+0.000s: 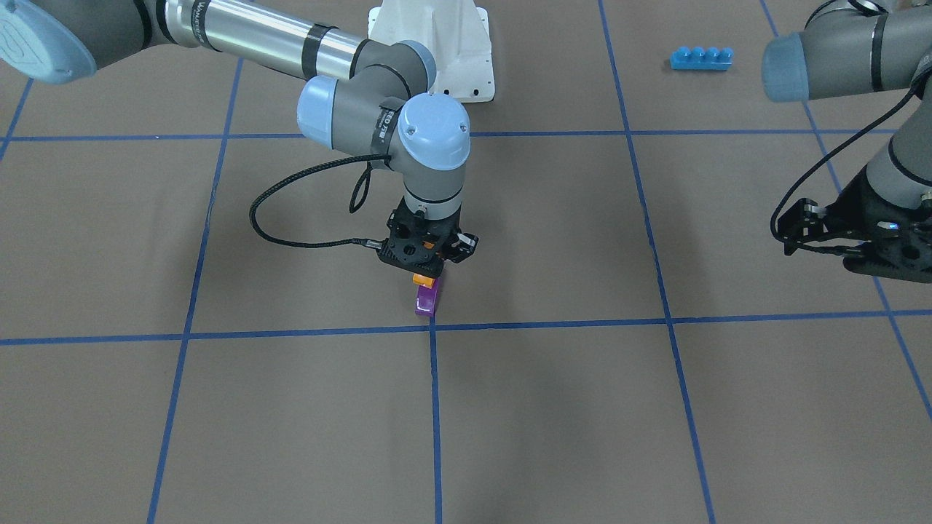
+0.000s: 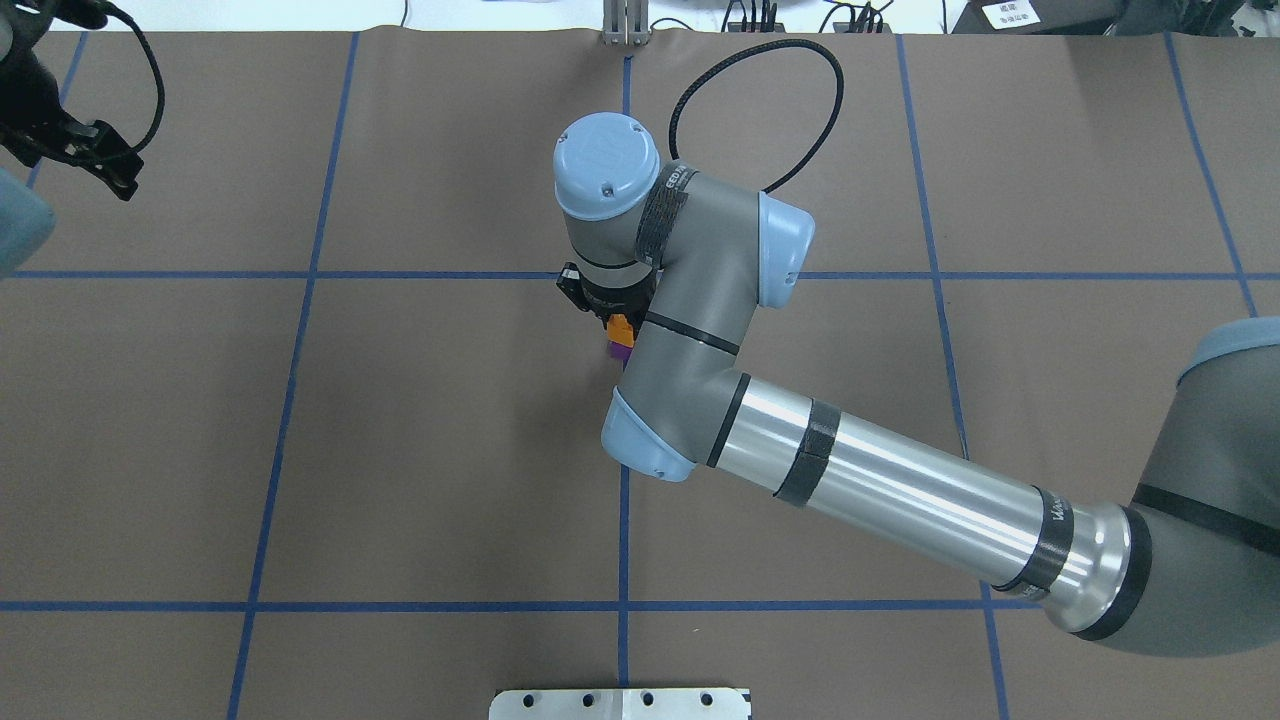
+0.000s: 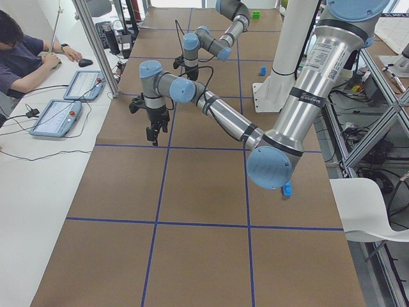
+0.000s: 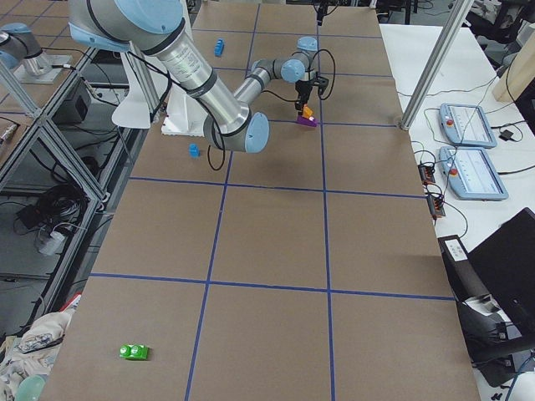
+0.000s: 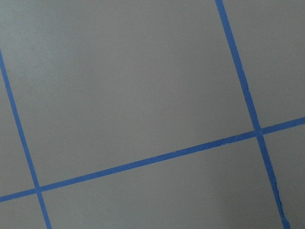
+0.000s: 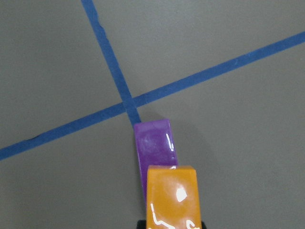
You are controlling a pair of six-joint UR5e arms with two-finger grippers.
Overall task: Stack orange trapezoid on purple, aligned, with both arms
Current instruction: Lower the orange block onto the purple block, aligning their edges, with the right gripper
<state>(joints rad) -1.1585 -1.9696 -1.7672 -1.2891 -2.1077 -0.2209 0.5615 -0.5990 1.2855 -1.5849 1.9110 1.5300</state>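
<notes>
My right gripper (image 1: 429, 271) points straight down near the table's middle and is shut on the orange trapezoid (image 1: 424, 279). The orange trapezoid hangs directly over the purple brick (image 1: 427, 300), which lies on the table at a blue tape crossing. The gap between them is too small to tell if they touch. In the right wrist view the orange trapezoid (image 6: 171, 195) covers the near part of the purple brick (image 6: 153, 145). My left gripper (image 1: 792, 231) is far off to the side, above the table, open and empty. The left wrist view shows only bare mat and tape lines.
A long blue four-stud brick (image 1: 701, 57) lies near the robot's base side. A small blue brick (image 4: 194, 150) lies by the white base mount (image 1: 437, 51). A green brick (image 4: 134, 352) lies at the far table end. An operator (image 3: 19, 57) sits at a side desk.
</notes>
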